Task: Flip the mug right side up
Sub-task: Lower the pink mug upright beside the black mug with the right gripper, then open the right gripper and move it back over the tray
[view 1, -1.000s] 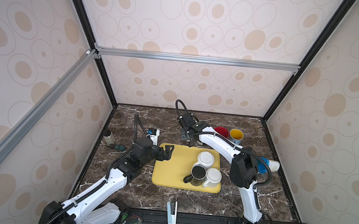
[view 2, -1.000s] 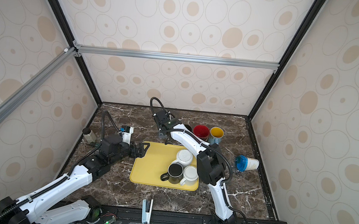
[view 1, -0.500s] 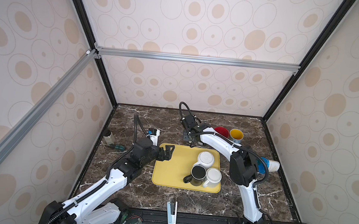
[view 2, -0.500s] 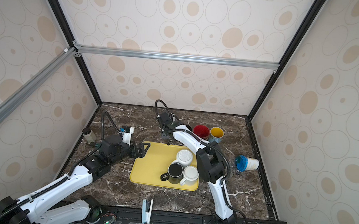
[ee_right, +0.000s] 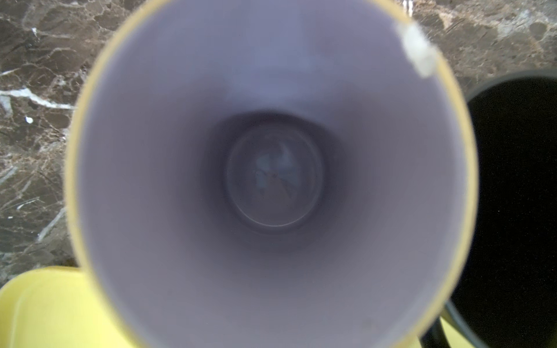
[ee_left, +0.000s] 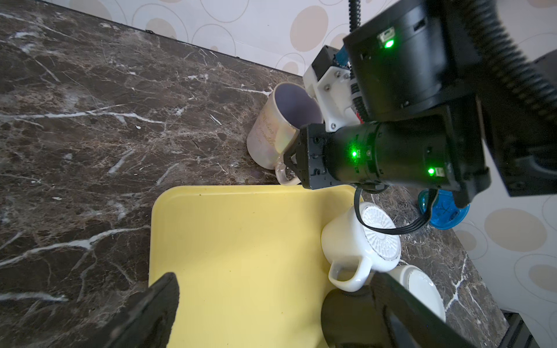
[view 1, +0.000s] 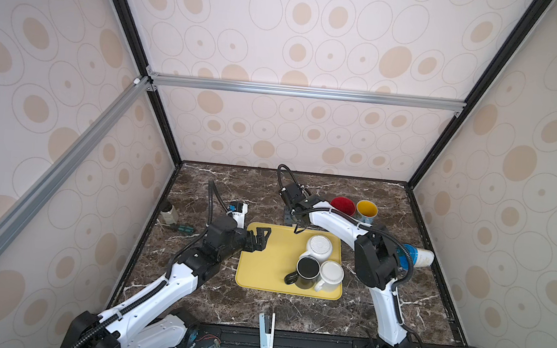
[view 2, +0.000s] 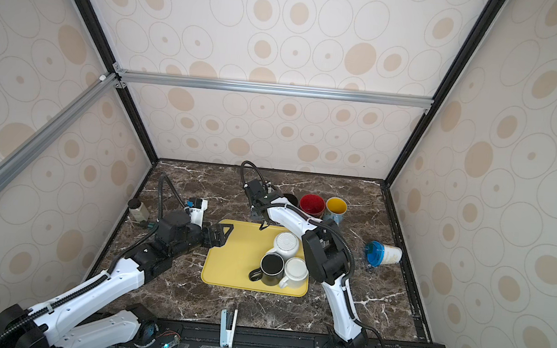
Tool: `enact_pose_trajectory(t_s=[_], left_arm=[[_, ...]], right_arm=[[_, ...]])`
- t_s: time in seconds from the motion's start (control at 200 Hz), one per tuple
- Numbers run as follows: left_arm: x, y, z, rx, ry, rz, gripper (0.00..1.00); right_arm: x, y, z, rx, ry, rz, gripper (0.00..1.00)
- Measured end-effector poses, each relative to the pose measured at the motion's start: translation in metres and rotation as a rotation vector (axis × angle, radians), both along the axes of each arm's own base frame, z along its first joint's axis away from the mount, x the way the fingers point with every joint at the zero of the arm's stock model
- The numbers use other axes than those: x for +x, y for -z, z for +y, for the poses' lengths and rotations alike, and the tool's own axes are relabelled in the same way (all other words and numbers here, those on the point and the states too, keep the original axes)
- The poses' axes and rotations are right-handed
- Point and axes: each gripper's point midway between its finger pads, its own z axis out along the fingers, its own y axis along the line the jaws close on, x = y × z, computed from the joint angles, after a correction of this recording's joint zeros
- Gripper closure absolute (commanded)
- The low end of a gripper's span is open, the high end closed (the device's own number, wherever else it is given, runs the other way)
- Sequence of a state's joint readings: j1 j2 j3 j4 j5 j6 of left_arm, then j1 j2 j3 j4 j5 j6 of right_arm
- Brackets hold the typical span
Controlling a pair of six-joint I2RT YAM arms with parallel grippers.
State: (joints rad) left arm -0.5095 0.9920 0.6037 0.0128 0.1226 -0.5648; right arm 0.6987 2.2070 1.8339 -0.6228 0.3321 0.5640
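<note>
The mug [ee_left: 271, 135], pearly outside and pale purple inside, stands mouth up on the marble just behind the yellow tray [view 1: 260, 270]. The right wrist view looks straight down into its purple inside [ee_right: 271, 180]. My right gripper [ee_left: 291, 167] is shut on the mug's handle, seen in the left wrist view. In both top views the right arm hides the mug. My left gripper [view 1: 260, 238] is open over the tray's left edge with nothing between its fingers [ee_left: 162, 301].
On the tray stand an upside-down white mug [view 1: 320, 247], a black mug [view 1: 307, 271] and another white mug [view 1: 331, 274]. Red [view 1: 343, 205] and yellow-lined [view 1: 366, 209] mugs sit at the back. A blue-lidded cup [view 1: 415, 257] lies at the right, a jar [view 1: 169, 213] at the left.
The right wrist has shifted slightly to the right near the tray's back edge. The left arm has stayed still and open.
</note>
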Motion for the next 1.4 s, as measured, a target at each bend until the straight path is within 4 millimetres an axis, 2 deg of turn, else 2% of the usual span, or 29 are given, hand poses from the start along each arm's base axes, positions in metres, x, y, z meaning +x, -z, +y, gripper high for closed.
enact_pose_trajectory(t_s=[0.34, 0.63, 0.92, 1.15, 1.28, 1.401], left_arm=[[-0.002, 0.007, 0.001, 0.002, 0.001, 0.014, 0.0], [-0.004, 0.014, 0.002, 0.002, -0.002, 0.026, 0.0], [-0.006, 0.014, 0.002, -0.004, -0.004, 0.022, 0.0], [-0.006, 0.014, 0.003, -0.007, -0.004, 0.017, 0.0], [-0.008, 0.016, 0.003, -0.006, -0.003, 0.019, 0.0], [-0.008, 0.016, 0.003, -0.007, -0.003, 0.02, 0.0]], right_arm=[[0.0, 0.001, 0.0, 0.01, 0.012, 0.002, 0.89], [0.001, 0.002, 0.0, 0.013, 0.025, -0.008, 0.73], [0.004, 0.0, -0.001, 0.011, 0.043, -0.031, 0.62], [-0.001, 0.001, -0.002, 0.007, 0.042, -0.029, 0.6], [-0.009, -0.011, -0.002, 0.012, 0.032, -0.041, 0.61], [-0.017, -0.042, 0.001, 0.039, 0.009, -0.088, 0.61]])
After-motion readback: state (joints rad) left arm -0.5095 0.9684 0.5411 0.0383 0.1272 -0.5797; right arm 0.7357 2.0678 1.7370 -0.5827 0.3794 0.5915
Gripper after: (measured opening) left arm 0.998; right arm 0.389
